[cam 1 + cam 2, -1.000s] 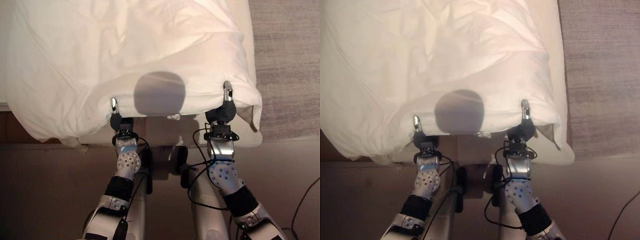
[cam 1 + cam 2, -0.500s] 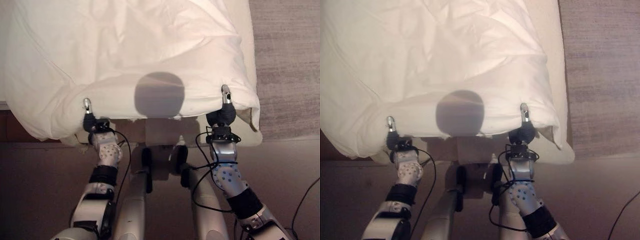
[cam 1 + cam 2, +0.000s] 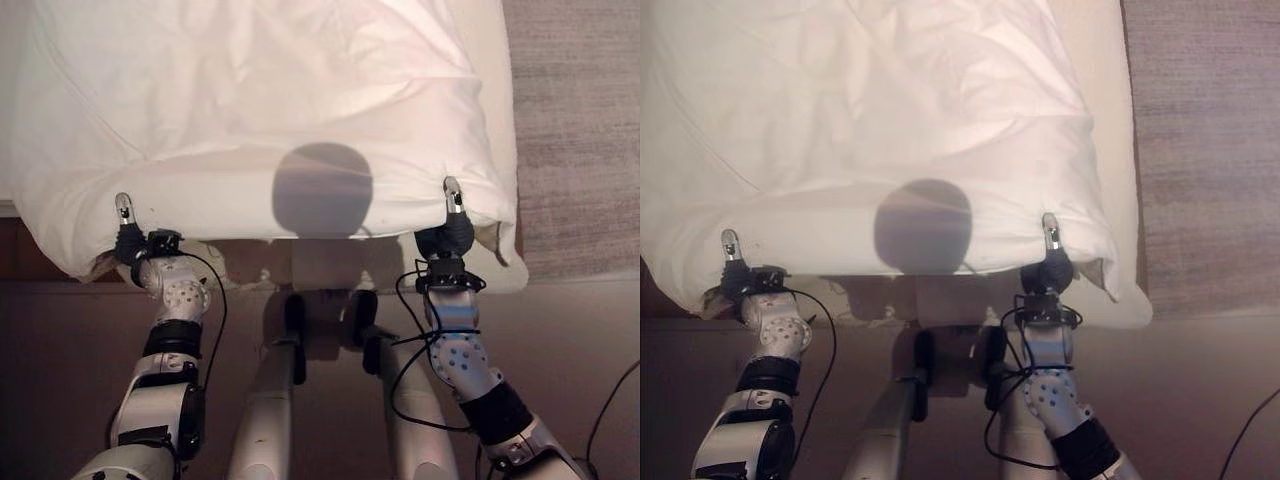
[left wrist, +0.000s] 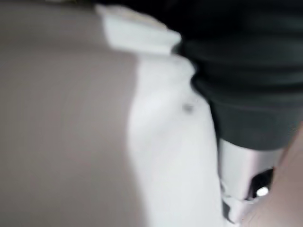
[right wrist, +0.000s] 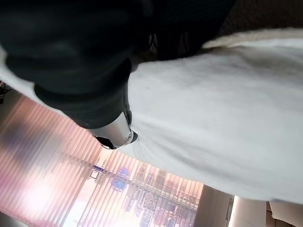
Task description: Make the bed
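Note:
A white duvet (image 3: 270, 100) covers the bed, and its near edge stops just short of the foot of the mattress. My left hand (image 3: 127, 240) is at the edge's left corner with its thumb on top of the cloth and its fingers beneath. My right hand (image 3: 453, 228) pinches the same edge near the right corner, thumb up on the fabric. The edge runs fairly straight and taut between the two hands. In the left wrist view the white cloth (image 4: 170, 156) lies against the dark cover of the hand (image 4: 246, 94). In the right wrist view the duvet (image 5: 222, 118) drapes beside that hand (image 5: 80, 71).
The mattress's right side (image 3: 500, 60) borders a grey carpet (image 3: 580, 120). A wooden bed frame (image 3: 15, 255) shows at the left under the duvet. Dark floor lies in front of the bed's foot.
My left hand has travelled left along the duvet's near edge, from near the middle to the left corner, spreading the edge wider. The right hand has stayed put.

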{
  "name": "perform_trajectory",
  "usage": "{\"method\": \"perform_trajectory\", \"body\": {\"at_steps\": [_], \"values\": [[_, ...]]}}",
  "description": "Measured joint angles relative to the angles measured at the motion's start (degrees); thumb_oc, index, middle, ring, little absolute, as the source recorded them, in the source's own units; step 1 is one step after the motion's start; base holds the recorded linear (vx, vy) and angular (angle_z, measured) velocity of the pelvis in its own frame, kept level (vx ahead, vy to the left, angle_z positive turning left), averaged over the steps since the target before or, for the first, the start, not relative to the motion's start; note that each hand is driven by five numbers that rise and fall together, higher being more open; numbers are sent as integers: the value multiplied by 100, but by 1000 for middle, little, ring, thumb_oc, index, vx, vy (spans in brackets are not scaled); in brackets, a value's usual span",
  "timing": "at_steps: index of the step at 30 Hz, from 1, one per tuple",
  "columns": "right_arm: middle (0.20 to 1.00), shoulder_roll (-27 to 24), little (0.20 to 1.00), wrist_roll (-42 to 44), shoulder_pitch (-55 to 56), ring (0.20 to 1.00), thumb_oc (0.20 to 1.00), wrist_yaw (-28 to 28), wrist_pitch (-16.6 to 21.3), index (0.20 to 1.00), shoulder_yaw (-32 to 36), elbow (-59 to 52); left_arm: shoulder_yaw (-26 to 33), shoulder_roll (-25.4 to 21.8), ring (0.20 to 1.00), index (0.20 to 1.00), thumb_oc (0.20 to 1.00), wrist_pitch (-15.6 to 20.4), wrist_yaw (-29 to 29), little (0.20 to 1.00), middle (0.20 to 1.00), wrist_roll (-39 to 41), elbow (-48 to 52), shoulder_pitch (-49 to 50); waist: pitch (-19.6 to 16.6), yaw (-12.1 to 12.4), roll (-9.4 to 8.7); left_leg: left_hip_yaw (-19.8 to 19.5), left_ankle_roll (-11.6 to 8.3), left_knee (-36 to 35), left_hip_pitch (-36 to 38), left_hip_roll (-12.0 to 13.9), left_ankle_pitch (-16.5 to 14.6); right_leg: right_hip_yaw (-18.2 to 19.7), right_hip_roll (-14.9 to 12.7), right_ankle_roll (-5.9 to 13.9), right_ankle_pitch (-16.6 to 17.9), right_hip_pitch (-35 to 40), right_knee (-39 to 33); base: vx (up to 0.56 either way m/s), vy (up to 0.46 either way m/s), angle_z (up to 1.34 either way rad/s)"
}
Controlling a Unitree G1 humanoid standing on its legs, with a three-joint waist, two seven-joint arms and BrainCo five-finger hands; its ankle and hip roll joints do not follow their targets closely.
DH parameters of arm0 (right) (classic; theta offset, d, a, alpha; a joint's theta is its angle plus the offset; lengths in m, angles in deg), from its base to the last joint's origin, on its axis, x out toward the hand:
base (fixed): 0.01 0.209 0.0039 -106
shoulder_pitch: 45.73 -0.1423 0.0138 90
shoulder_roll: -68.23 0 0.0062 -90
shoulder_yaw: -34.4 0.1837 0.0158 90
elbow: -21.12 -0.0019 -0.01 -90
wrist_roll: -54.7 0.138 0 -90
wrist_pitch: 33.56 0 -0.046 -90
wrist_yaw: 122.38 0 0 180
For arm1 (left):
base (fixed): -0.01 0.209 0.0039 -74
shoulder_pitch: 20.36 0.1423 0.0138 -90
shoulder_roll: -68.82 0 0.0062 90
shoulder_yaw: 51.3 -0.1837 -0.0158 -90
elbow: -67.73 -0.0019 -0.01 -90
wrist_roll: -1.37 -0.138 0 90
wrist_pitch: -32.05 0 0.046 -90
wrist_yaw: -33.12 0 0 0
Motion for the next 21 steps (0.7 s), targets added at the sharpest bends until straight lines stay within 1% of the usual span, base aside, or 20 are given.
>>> {"method": "perform_trajectory", "body": {"at_steps": [1, 2, 3, 10, 14, 17, 19, 21], "values": [[200, -4, 200, -2, 1, 200, 200, 0, 0, 200, 0, 0, 0, -40, 1000, 1000, 1000, -5, 22, 1000, 1000, -1, -12, -5, 0, 1, 0, 0, 0, 2, -2, 0, 0, 0, 0, 0, 0, -2, 2, 0, 0, 0], [200, -4, 200, -5, 2, 200, 200, 1, 0, 200, 1, 0, 39, -87, 674, 674, 674, -5, 52, 674, 674, -43, -10, -3, 0, 5, 0, -2, 0, 2, -2, 0, 0, 0, 0, 0, 0, 0, 2, 0, 0, 0], [200, -4, 200, -19, 1, 200, 200, 1, 0, 200, 1, 0, 73, -89, 200, 200, 200, -5, 53, 200, 200, -97, -11, 18, 0, 5, 0, -1, 0, 5, -2, 0, 0, 0, -1, 0, 0, 0, 5, 0, 0, 0], [200, -4, 200, -100, 1, 200, 200, 4, 0, 200, 1, 0, 104, -134, 200, 200, 200, -61, 56, 200, 200, -356, -27, -37, 1, 1, 2, -3, -1, 16, 2, 3, 1, 0, 3, -3, 2, 5, 9, 0, -15, 0], [200, -8, 200, -129, 1, 200, 200, 60, -78, 200, 14, 22, 96, -91, 200, 200, 200, -85, -149, 200, 200, -364, -8, 188, 11, -6, 17, 19, -3, -28, 181, 17, 4, 7, 20, -5, -4, 163, -21, -3, -81, -2], [200, -18, 200, -464, 6, 200, 200, 170, -188, 200, 148, 108, 96, 8, 200, 200, 200, -86, -266, 200, 200, -327, 218, 493, 17, 5, 27, 46, -7, -134, 454, 37, 5, 44, 57, -12, -13, 386, -73, -10, -153, -7], [200, -108, 200, -758, 25, 200, 200, 235, -282, 200, 291, 126, 98, 114, 200, 200, 200, -84, -371, 200, 200, -313, 550, 746, 17, 17, 31, 34, -51, -215, 606, 38, 35, 39, 75, -16, -31, 506, -72, -13, -190, 1], [200, -225, 200, -953, 136, 200, 200, 257, -366, 200, 502, 160, 109, 408, 200, 200, 200, -70, -463, 200, 200, -271, 1104, 1058, 19, 43, 36, -42, -113, -300, 755, 38, 75, -23, 93, -49, -99, 635, -46, -38, -161, 13]]}}
